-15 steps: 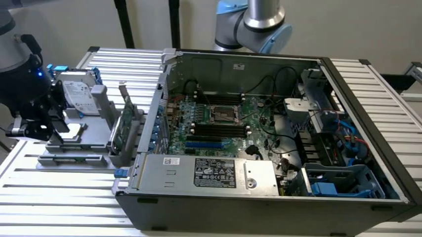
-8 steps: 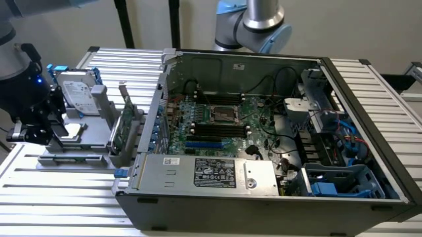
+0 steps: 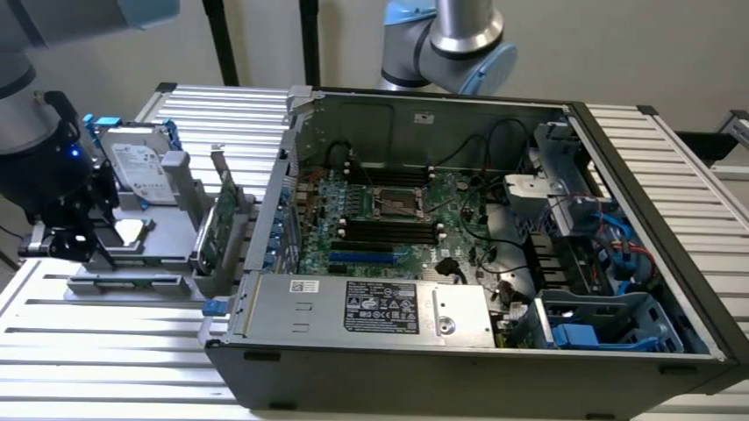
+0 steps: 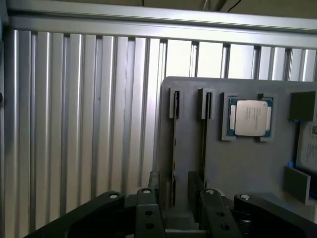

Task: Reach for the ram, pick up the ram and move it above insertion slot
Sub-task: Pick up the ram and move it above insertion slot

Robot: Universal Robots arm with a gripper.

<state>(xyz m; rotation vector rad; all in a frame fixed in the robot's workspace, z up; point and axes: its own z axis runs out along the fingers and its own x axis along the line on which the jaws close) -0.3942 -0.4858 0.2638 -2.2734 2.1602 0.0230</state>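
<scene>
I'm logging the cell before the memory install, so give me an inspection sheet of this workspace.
Surface: slatted aluminium table, open computer case on it.
Job's things: insertion slot among black motherboard rows; ram not made out.
Clutter: hard drive, expansion card, CPU chip on grey fixture.
Grippers: gripper open, empty, above the fixture.
Cables: black cables and blue cables inside case.
Surroundings: arm joint behind case, pale wall.

Hard drive point(image 3: 131, 167), processor chip point(image 4: 250, 118), gray holder point(image 4: 237, 166)
</scene>
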